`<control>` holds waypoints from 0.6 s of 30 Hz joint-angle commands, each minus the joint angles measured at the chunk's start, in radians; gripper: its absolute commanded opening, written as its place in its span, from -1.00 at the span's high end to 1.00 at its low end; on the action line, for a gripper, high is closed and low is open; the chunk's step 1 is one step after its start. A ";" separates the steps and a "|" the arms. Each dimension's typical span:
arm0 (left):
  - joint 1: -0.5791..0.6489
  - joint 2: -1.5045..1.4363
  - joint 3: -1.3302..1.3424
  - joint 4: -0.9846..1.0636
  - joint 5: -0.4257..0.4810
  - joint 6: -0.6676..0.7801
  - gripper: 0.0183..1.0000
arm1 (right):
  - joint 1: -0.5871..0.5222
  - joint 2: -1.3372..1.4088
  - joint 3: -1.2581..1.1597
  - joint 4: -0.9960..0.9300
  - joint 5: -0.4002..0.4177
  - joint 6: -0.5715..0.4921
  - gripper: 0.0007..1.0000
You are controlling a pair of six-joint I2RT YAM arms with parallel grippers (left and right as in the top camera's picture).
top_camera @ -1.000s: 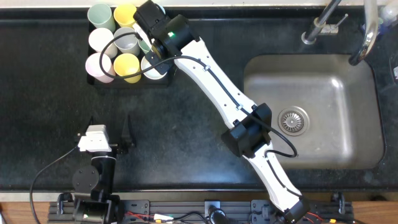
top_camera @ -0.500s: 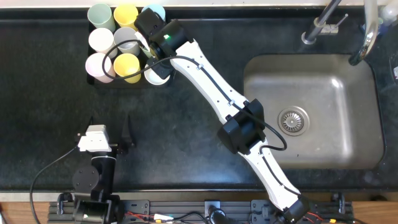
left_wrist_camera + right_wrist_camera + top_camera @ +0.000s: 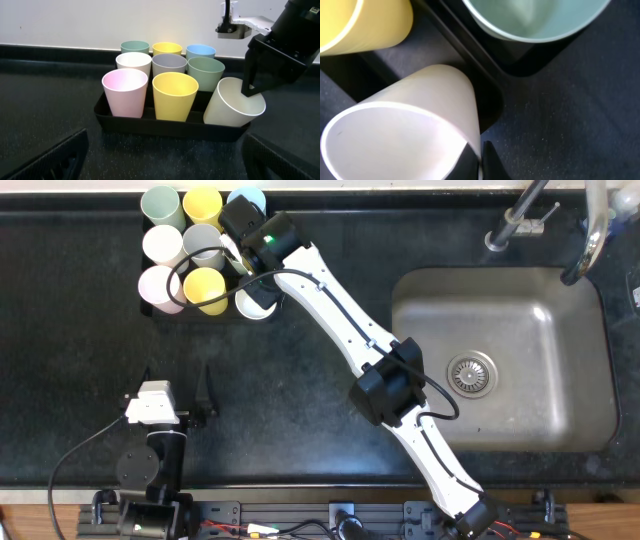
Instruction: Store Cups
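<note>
While aslant in the tray [image 3: 165,131], a plain cream-white tapered cup [image 3: 231,102]

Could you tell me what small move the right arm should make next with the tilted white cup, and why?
Probably tip the white cup upright: the right gripper holds its rim, and it leans outward in a corner of the tray.

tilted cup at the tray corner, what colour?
The tilted cup is white; the left wrist view shows it best.
</note>
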 commanded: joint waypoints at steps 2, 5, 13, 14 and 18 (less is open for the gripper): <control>0.010 -0.008 -0.002 -0.001 0.003 0.021 -1.00 | -0.001 0.015 0.019 0.009 -0.010 -0.008 -1.00; 0.010 -0.008 -0.002 -0.001 0.003 0.021 -1.00 | -0.001 0.015 0.019 0.018 -0.009 -0.008 -1.00; 0.010 -0.008 -0.002 -0.001 0.003 0.021 -1.00 | -0.008 0.002 0.051 0.071 0.070 -0.002 -0.99; 0.010 -0.008 -0.002 -0.001 0.003 0.021 -1.00 | -0.014 -0.003 0.075 0.072 0.070 0.005 -0.99; 0.010 -0.008 -0.002 -0.001 0.003 0.021 -1.00 | -0.050 -0.029 0.204 0.061 0.070 0.062 -0.99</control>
